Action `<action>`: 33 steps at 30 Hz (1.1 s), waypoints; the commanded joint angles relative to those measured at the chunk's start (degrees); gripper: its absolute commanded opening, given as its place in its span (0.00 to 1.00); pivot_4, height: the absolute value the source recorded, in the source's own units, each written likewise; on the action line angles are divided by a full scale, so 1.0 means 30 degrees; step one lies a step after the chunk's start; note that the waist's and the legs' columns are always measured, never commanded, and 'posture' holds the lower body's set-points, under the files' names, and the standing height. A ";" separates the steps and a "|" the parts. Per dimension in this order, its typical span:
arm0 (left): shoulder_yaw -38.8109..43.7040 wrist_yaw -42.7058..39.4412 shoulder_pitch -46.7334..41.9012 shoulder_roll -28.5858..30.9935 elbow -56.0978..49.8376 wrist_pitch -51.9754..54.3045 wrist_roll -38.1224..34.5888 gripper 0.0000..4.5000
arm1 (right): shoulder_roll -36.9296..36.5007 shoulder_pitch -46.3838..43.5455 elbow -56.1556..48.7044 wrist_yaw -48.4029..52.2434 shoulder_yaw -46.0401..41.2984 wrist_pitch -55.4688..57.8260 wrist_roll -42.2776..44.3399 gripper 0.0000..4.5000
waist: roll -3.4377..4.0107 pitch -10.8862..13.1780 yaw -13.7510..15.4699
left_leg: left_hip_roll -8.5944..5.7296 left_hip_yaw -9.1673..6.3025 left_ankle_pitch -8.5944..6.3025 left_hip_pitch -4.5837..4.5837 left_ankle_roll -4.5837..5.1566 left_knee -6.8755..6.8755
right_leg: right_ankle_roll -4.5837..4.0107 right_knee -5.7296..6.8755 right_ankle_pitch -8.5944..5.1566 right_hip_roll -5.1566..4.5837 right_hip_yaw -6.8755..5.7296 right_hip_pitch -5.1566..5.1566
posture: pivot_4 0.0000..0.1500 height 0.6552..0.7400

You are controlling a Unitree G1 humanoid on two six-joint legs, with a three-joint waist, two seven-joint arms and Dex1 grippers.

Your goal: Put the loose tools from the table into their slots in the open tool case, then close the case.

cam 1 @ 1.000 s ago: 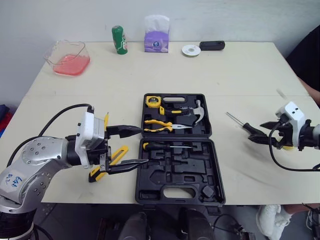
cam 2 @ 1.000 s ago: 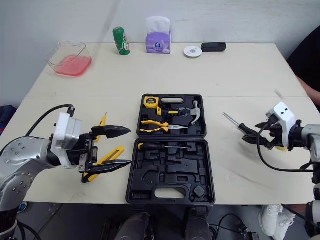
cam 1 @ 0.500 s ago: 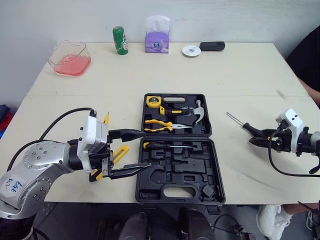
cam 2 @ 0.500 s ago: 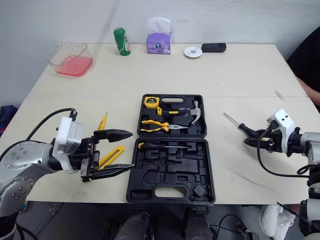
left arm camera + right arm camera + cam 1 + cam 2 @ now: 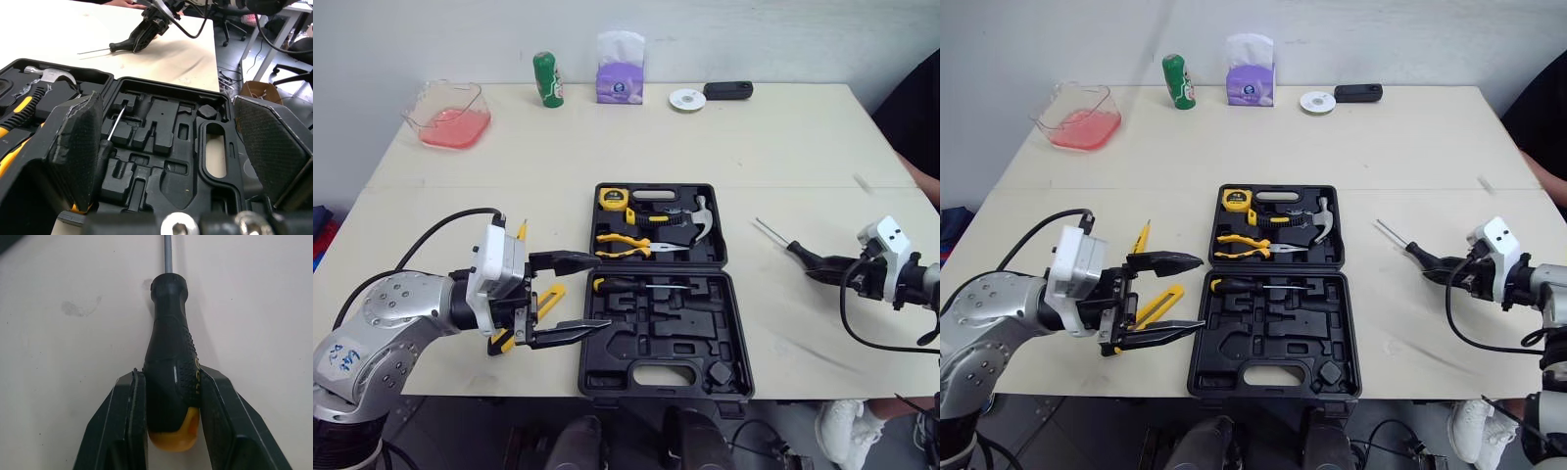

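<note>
- Since the right gripper (image 5: pixel 170 376) is clamped on the screwdriver (image 5: pixel 168 347), one pad on each side of the handle near its yellow butt, that tool looks like the one in hand.
- It sits over bare table, well to the right of the open tool case (image 5: pixel 695 338). I can't tell if it's resting on the table or barely off it.
- Long axis: the handle is at the gripper and the shaft points away, angling toward the case's far side. The screwdriver already in the case (image 5: pixel 636 287) lies straight left-to-right, so I'd guess this one needs carrying left and turning to line up with a slot.
- The right arm is clearly the one nearer the held screwdriver. The left gripper (image 5: pixel 1201 292) hangs at the case's left edge, jaws wide apart and holding nothing, with the yellow utility knife (image 5: pixel 546 299) on the table beside it.
- The right wrist view settles the grip, which looks tiny from the head. The left wrist view looks across the empty moulded slots, with the held screwdriver beyond the case.
</note>
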 commanded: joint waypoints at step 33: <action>0.2117 -0.2688 0.4120 0.0974 0.1534 -0.4161 0.3833 1.00 | -0.1494 0.0642 -2.3818 0.0131 0.6987 1.0620 0.2333 0.23 | -0.0017 0.0005 0.0394 | 0.0007 0.0029 -0.0007 -0.0094 -0.0017 0.0002 | -0.0013 0.0050 0.0000 -0.0063 0.0039 -0.0166 | 1.00 1.00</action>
